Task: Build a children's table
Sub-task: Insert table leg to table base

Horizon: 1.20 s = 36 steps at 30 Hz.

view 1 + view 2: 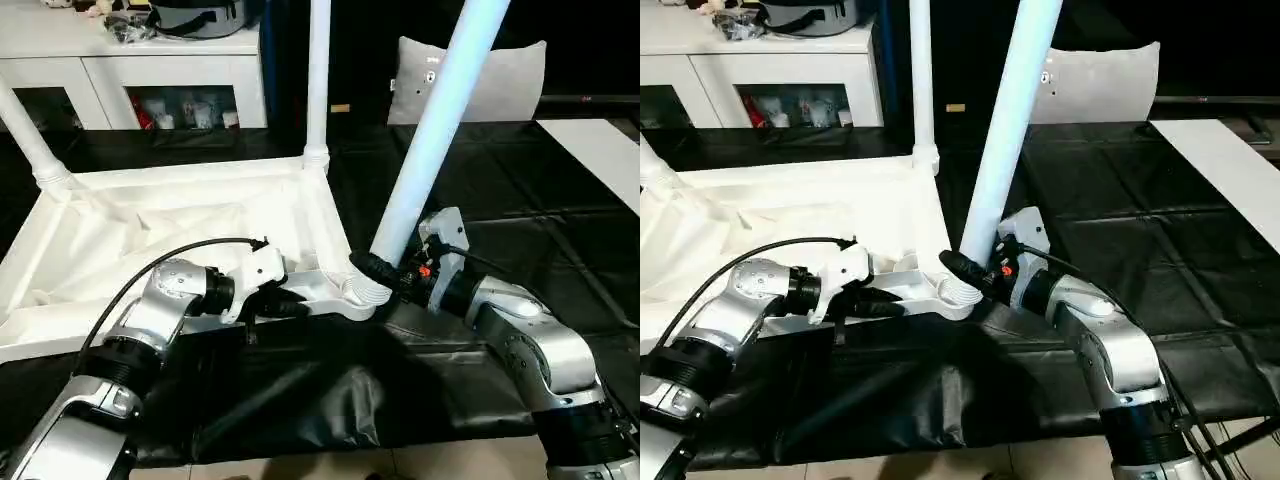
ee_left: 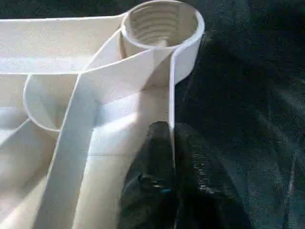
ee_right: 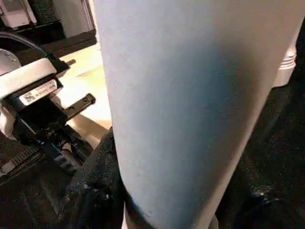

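Left eye view: tabletop [image 1: 200,225] lies underside up on the black-covered table [image 1: 520,190], two legs already standing in the far corner sockets, one at the far left [image 1: 25,130] and one at the far right [image 1: 318,80]. Right hand [image 1: 385,272] is clenched around the third leg [image 1: 435,120] near its lower end, which is held above the near corner socket [image 1: 362,290]; the leg tilts away to the right, not upright. Left hand [image 1: 290,300] grips the tabletop's near rim, fingers [image 2: 152,181] pinched on the wall close to the socket.

Left wrist view shows a threaded socket [image 2: 162,24], empty.

Risk, as judgement: with the leg tilted, threads may cross or the end may skid out of the socket when turned. If the rim grip slips, the tabletop could rotate with the leg and disturb the two seated legs.

White cabinet [image 1: 150,70] behind holds small items on its shelves, too small to identify; a bag [image 1: 200,15] rests on top.
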### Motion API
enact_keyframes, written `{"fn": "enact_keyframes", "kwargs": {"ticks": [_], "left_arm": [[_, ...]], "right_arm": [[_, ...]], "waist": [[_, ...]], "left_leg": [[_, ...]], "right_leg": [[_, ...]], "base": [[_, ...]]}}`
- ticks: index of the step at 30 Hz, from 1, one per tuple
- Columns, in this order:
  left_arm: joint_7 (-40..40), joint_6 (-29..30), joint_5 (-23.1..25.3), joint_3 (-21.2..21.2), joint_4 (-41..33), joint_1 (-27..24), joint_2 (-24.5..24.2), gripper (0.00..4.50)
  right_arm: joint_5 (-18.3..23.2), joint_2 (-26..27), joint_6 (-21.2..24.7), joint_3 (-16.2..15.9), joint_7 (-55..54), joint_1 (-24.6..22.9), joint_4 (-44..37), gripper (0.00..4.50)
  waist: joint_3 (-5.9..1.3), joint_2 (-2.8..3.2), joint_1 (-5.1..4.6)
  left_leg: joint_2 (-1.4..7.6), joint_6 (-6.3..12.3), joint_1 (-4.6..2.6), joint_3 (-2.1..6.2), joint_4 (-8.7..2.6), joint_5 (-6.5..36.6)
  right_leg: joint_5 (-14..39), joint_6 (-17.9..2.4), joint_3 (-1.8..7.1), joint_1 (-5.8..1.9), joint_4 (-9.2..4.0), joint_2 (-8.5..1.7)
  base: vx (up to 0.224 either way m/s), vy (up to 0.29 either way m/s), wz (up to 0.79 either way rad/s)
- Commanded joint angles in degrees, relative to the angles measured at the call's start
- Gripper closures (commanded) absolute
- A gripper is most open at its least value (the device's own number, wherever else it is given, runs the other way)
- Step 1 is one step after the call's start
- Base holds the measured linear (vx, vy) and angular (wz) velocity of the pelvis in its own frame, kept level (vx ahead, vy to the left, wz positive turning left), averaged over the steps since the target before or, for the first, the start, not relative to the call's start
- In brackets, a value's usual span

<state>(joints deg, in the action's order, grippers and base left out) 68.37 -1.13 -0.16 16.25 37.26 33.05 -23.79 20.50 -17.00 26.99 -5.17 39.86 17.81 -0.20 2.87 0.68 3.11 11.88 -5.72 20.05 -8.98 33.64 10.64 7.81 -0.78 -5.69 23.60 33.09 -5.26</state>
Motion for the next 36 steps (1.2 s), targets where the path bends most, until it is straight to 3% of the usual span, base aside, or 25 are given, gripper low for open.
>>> {"fn": "enact_keyframes", "kwargs": {"ticks": [1, 4, 7, 9, 11, 13, 16, 20, 23, 30, 33, 36], "left_arm": [[0.69, 0.75, 1.29, 1.27, 0.92, -0.90, -0.68, 4.48], [1.50, -0.26, 2.30, 2.31, 0.64, -0.83, -1.21, 4.50], [3.97, -1.43, 0.69, 2.22, -1.14, -1.07, -0.91, 4.50], [5.98, -1.77, 0.25, 2.86, -2.75, -1.23, -1.09, 4.50], [6.63, -1.73, 0.24, 3.21, -3.41, -1.26, -1.19, 4.50], [7.84, -1.63, -0.20, 3.67, -4.64, -0.99, -1.13, 4.50], [7.67, -2.77, 0.52, 4.06, -4.35, -0.35, -1.12, 4.50], [6.12, -4.23, 2.03, 4.03, -3.19, 0.47, -0.72, 4.50], [5.20, -4.61, 2.59, 4.05, -2.66, 0.71, -0.74, 4.50], [4.88, -4.15, 1.88, 3.24, -2.91, 0.16, -0.73, 4.50], [4.10, -3.40, 0.68, 2.00, -2.72, -0.15, -0.29, 4.50], [3.30, -2.78, 0.04, 1.21, -2.49, -0.18, 0.16, 4.50]], "right_arm": [[-0.01, -0.56, 0.89, -1.04, 0.85, 1.17, -0.73, 2.57], [-0.47, -1.25, 1.99, -2.14, 1.93, 2.21, 0.25, 2.57], [-1.59, -1.91, 2.77, -3.74, 3.40, 4.18, 2.88, 2.57], [-1.94, -1.94, 3.01, -4.22, 4.04, 5.16, 4.52, 2.57], [-2.23, -1.94, 2.92, -4.42, 4.24, 5.54, 5.33, 2.57], [-3.03, -2.25, 2.89, -5.54, 5.03, 6.40, 7.65, 2.57], [-2.88, -2.39, 2.96, -6.34, 6.61, 6.77, 8.95, 2.58], [-2.08, -2.41, 3.33, -6.62, 8.61, 7.06, 9.99, 2.59], [-2.76, -2.40, 2.76, -6.58, 8.82, 7.18, 10.98, 2.59], [-0.85, -0.59, -0.01, -2.48, 7.24, 5.60, 13.16, 2.59], [1.97, 1.75, -2.97, 1.18, 6.74, 1.58, 13.09, 2.59], [2.42, 3.16, -5.99, 2.34, 6.36, -1.09, 13.34, 2.59]], "waist": [[-3.50, -0.15, 0.23], [-3.59, -0.09, 0.20], [-3.76, -0.20, 0.22], [-3.90, -0.64, 0.32], [-4.04, -0.40, 0.63], [-4.08, -0.72, 0.90], [-4.01, -0.77, 0.98], [-3.88, -0.75, 1.03], [-3.90, -0.80, 1.15], [-3.86, -0.54, 1.50], [-4.04, -0.08, 1.84], [-4.15, 0.02, 2.01]], "left_leg": [[0.21, 1.34, 0.06, -0.12, -4.19, 17.59], [0.33, 1.41, 0.15, -0.09, -4.27, 16.99], [0.52, 1.38, 0.23, -0.20, -4.27, 15.58], [0.68, 1.62, 0.23, -0.41, -4.20, 13.86], [0.84, 1.57, 0.25, -0.45, -4.18, 12.10], [0.79, 1.86, 0.27, -0.64, -4.11, 10.82], [0.78, 1.89, 0.28, -0.68, -4.13, 10.53], [0.73, 1.47, 0.10, -0.68, -4.19, 12.17], [0.78, 1.20, 0.12, -0.65, -4.22, 12.23], [0.82, 0.78, -0.07, -0.56, -4.32, 13.96], [0.86, 0.69, -0.11, -0.49, -4.32, 14.12], [0.92, 0.71, -0.04, -0.50, -4.39, 14.23]], "right_leg": [[32.71, -3.02, 1.68, -2.79, -5.56, -2.67], [30.85, -3.80, 1.85, -2.91, -5.21, -2.68], [27.00, -5.53, 2.14, -3.02, -4.60, -2.67], [23.93, -7.05, 2.41, -3.08, -4.20, -2.77], [20.70, -8.40, 2.57, -3.21, -3.58, -2.86], [17.46, -9.74, 2.67, -3.40, -3.16, -2.77], [17.28, -9.86, 2.66, -3.52, -3.12, -2.78], [21.30, -8.42, 2.61, -3.42, -3.67, -2.83], [21.47, -8.07, 2.63, -3.44, -3.70, -2.83], [22.98, -7.74, 2.52, -3.26, -3.99, -2.84], [21.73, -8.15, 2.52, -3.31, -3.83, -2.92], [19.14, -9.08, 2.54, -3.35, -3.71, -2.87]], "base": [[0.000, 0.000, 0.00], [0.000, 0.000, 0.00], [0.000, 0.000, 0.00], [0.000, 0.000, 0.00], [0.000, 0.000, 0.00], [0.000, 0.000, 0.00], [0.000, 0.000, 0.00], [0.000, 0.000, 0.00], [0.000, 0.000, 0.00], [0.000, 0.000, 0.00], [0.000, 0.000, 0.00], [0.000, 0.000, 0.00]]}}
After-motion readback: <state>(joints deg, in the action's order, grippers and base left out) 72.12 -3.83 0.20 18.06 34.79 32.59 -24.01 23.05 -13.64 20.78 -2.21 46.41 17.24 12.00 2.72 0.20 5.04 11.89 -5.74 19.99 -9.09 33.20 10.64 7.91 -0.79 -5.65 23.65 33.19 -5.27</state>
